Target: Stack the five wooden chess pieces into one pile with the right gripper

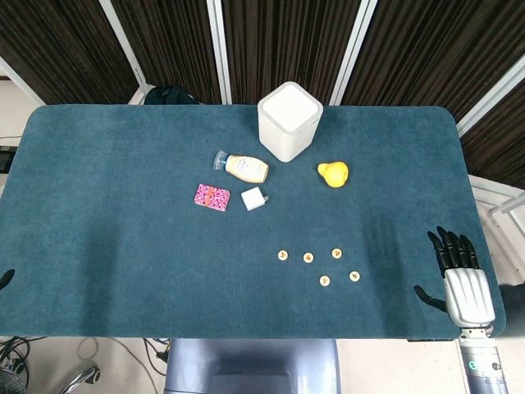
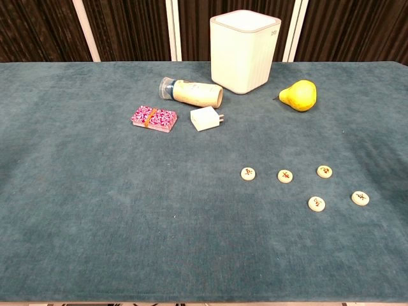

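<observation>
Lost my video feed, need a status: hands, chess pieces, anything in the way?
Right hand open, at table's right edge, holding nothing. Left hand barely visible at left edge, state unclear. Five chess pieces lying flat, apart, none stacked. Path clear; pear well behind.

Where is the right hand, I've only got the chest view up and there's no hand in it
Observer: The right hand sits at the table's right edge, right of the five chess pieces, touching none.
Operator: Is it holding anything?
Observer: No. Its fingers are spread and point away from the robot, nothing between them.
Operator: Which piece is closest to it?
Observer: The rightmost piece of the near row; the other near-row piece lies left of it.
Operator: And the left hand?
Observer: Only a dark tip shows at the left edge of the head view; I cannot tell whether it is open.
</observation>
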